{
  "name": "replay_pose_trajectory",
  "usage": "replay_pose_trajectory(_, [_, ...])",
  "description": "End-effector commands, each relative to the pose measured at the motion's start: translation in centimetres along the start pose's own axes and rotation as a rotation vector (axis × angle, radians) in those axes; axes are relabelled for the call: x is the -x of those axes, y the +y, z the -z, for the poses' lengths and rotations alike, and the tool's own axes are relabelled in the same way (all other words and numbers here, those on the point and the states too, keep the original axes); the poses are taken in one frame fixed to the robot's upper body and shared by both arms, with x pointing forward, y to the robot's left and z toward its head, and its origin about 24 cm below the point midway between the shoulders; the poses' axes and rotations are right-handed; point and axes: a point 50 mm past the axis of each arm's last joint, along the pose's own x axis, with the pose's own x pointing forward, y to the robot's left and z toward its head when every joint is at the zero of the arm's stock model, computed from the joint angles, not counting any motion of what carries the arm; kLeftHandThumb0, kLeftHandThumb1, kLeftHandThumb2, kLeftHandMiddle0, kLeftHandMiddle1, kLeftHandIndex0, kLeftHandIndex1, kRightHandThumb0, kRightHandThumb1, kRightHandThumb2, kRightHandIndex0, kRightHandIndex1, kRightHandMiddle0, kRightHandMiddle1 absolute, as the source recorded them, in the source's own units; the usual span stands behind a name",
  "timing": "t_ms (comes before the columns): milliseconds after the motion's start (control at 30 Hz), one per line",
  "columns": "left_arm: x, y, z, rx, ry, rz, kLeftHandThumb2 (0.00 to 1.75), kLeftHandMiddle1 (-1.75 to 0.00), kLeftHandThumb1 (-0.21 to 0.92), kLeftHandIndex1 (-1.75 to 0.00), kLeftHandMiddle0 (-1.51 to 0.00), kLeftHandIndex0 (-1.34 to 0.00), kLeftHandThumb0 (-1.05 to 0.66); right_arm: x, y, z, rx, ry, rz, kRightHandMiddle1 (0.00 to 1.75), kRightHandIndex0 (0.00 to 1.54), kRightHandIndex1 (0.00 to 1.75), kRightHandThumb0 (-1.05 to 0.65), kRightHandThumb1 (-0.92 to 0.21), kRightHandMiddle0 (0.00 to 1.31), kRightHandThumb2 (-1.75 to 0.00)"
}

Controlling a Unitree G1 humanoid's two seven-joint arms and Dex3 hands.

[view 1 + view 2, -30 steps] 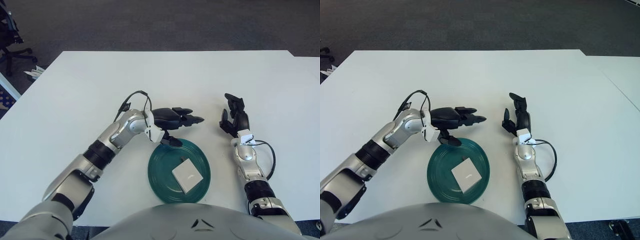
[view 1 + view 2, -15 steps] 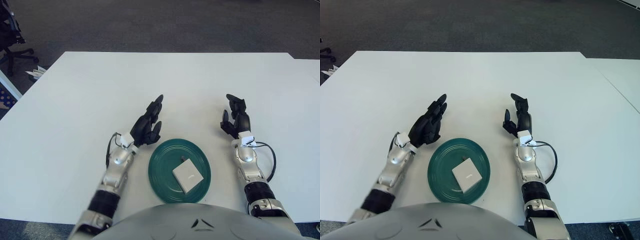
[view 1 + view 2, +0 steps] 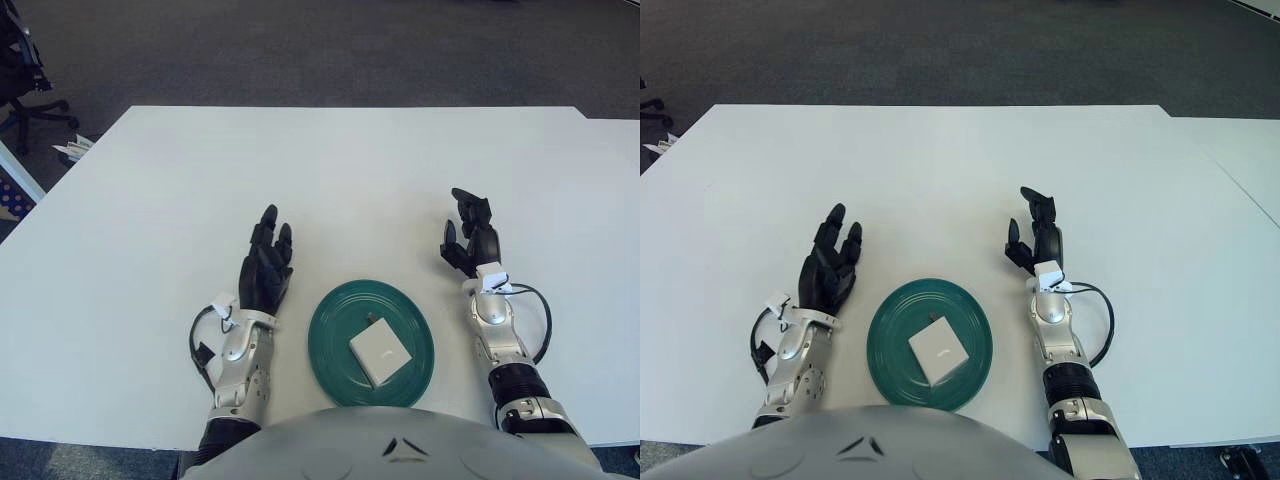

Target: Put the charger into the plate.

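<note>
A white square charger (image 3: 378,353) lies flat inside the dark green plate (image 3: 333,345) near the table's front edge. My left hand (image 3: 265,270) stands to the left of the plate, fingers spread and pointing away from me, holding nothing. My right hand (image 3: 470,238) is to the right of the plate, fingers relaxed and empty. Neither hand touches the plate or the charger.
The white table (image 3: 330,180) stretches far beyond the plate. A black cable (image 3: 541,318) loops beside my right forearm. An office chair (image 3: 22,80) stands on the dark carpet at the far left.
My left arm has swung back from over the plate to the plate's left side, forearm now pointing straight ahead with the fingers up. The right hand has stayed put.
</note>
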Motion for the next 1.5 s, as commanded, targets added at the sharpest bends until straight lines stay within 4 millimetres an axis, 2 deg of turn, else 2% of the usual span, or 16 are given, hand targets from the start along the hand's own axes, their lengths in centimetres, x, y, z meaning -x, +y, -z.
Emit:
replay_pose_trajectory(0, [3.0, 0.8, 5.1, 0.198, 0.163, -0.202, 0.95, -0.04, 0.92, -0.68, -0.15, -0.03, -1.05, 6.9, 0.5, 5.7, 0.042, 0.316, -0.051, 0.77, 0.41, 0.00, -0.69, -0.92, 0.00, -0.85])
replay_pose_trajectory(133, [4.6, 2.2, 6.1, 0.150, 0.205, -0.262, 0.93, -0.07, 0.92, -0.69, -0.28, -0.02, -1.05, 6.7, 0.0, 6.0, 0.062, 0.330, -0.048, 0.76, 0.42, 0.00, -0.68, -0.92, 0.00, -0.87])
replay_pose_trajectory(433, [4.7, 2.4, 6.2, 0.043, 0.244, -0.270, 0.98, -0.09, 0.92, -0.75, -0.43, -0.05, -1.05, 6.7, 0.0, 5.9, 0.043, 0.325, -0.050, 0.77, 0.43, 0.01, -0.68, -0.92, 0.00, -0.88])
replay_pose_trajectory(633, [4.4, 2.5, 5.9, -0.052, 0.237, -0.259, 0.99, -0.09, 0.92, -0.78, -0.46, -0.08, -1.05, 6.7, 0.3, 5.8, 0.021, 0.325, -0.054, 0.77, 0.43, 0.01, -0.68, -0.92, 0.00, -0.87])
replay_pose_trajectory(833, [3.9, 1.7, 5.5, -0.173, 0.214, -0.227, 0.99, -0.09, 0.92, -0.82, -0.47, -0.13, -1.04, 7.0, 0.7, 5.7, -0.017, 0.325, -0.057, 0.75, 0.40, 0.00, -0.68, -0.92, 0.00, -0.86])
replay_pose_trajectory(1067, [3.6, 1.4, 5.1, -0.235, 0.191, -0.189, 1.01, -0.08, 0.92, -0.86, -0.47, -0.18, -1.05, 7.5, 1.1, 5.5, -0.037, 0.328, -0.051, 0.73, 0.36, 0.00, -0.69, -0.92, 0.00, -0.87])
replay_pose_trajectory(1467, [3.6, 1.3, 4.6, -0.313, 0.192, -0.113, 1.05, -0.08, 0.92, -0.87, -0.50, -0.14, -1.05, 8.8, 1.6, 4.8, -0.132, 0.333, -0.020, 0.71, 0.34, 0.00, -0.76, -0.92, 0.00, -0.90])
